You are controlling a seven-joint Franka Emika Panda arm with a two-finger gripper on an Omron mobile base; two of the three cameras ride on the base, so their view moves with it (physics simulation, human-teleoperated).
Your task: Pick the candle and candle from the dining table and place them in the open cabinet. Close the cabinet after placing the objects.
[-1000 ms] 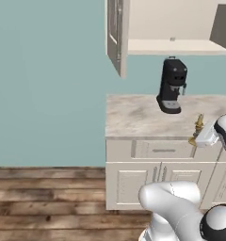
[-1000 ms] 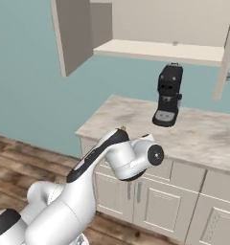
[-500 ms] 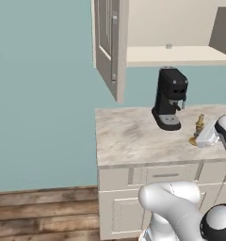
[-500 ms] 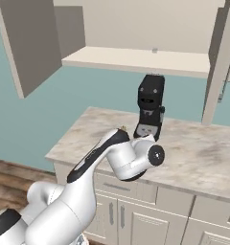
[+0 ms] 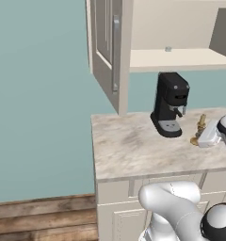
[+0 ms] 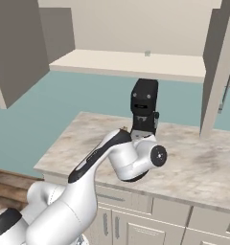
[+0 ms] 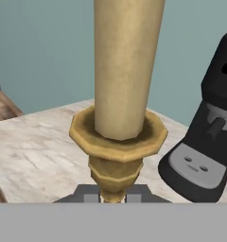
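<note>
Carrying the candle (image 7: 119, 90) upright with the gripper (image 7: 112, 194) pinched on its brass stem, I hold it over the marble counter (image 5: 133, 150) beside the coffee machine (image 5: 170, 103), below the open cabinet (image 5: 181, 59) shelf awaiting it.

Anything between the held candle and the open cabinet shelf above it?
Nothing on a straight line: the candle hangs beside the black coffee machine, under the cabinet shelf, in the left base view.
</note>
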